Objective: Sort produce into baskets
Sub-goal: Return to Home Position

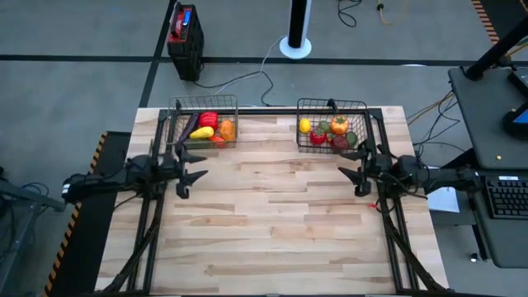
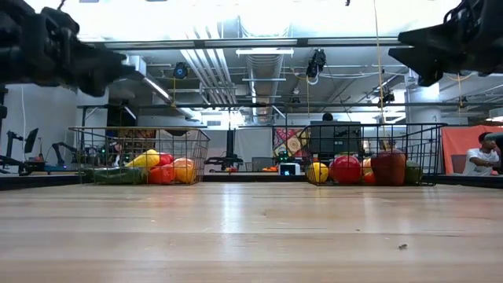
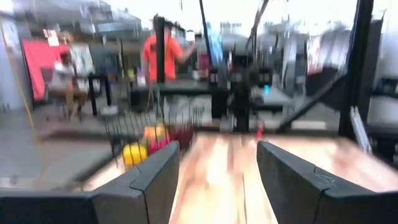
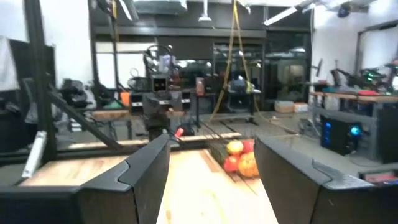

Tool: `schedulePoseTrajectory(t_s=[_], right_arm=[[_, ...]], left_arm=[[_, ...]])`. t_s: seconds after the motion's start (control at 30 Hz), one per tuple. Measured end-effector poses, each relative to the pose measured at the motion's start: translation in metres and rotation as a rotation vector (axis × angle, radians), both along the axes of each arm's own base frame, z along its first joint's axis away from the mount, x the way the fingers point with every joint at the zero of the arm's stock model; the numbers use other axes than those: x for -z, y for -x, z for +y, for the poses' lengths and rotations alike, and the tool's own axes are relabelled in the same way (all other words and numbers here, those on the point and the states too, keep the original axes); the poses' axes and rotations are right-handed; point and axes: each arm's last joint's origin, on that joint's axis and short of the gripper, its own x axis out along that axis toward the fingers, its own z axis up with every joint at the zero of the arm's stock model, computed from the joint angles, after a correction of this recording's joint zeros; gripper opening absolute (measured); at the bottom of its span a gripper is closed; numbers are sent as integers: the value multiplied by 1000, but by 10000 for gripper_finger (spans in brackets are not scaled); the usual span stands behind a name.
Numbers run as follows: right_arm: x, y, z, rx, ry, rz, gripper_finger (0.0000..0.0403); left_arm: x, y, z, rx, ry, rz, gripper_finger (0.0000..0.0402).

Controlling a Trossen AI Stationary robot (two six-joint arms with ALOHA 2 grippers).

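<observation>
Two dark wire baskets stand on the table along its far edge. The left basket [image 1: 204, 100] [image 2: 86, 145] holds a purple, a yellow, a red and an orange piece of produce [image 1: 208, 125]. The right basket [image 1: 332, 102] [image 2: 424, 141] holds a yellow, an orange, a red and a green piece [image 1: 330, 132]. My left gripper [image 1: 191, 177] [image 3: 217, 152] hovers open above the table's left side, near that basket's near edge, pointing level across the table. My right gripper [image 1: 353, 177] [image 4: 211, 146] hovers open on the right side, facing it. Neither holds anything.
Bare wood [image 1: 272, 223] lies between and in front of the two grippers. Dark frame struts [image 1: 148, 231] [image 1: 396, 239] run down both table sides. A black and red box [image 1: 185, 37] stands on the floor beyond the far edge, and a desk with a keyboard [image 1: 505, 198] at the right.
</observation>
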Motion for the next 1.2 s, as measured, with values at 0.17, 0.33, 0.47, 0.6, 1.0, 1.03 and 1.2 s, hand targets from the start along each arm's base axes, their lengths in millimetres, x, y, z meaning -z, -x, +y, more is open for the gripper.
schedulePoseTrajectory(t_s=[0.17,0.33,0.47,0.6,1.0,1.03,1.2], right_arm=[[1,0,0,9,-1,12,224],[4,-1,0,11,9,41,224],[8,-2,0,5,-21,80,224],[12,-2,0,-7,-92,108,224],[13,-2,0,-10,-111,119,224],[13,-2,0,-10,-110,119,224],[13,-2,0,-10,-110,119,224]], left_arm=[[11,-1,0,1,24,109,198],[10,-1,1,-20,52,102,198],[10,-2,2,-54,96,100,198],[11,-2,2,-57,100,111,198],[11,-2,2,-57,101,120,198],[11,-2,2,-57,101,120,198],[10,-2,2,-57,101,119,198]])
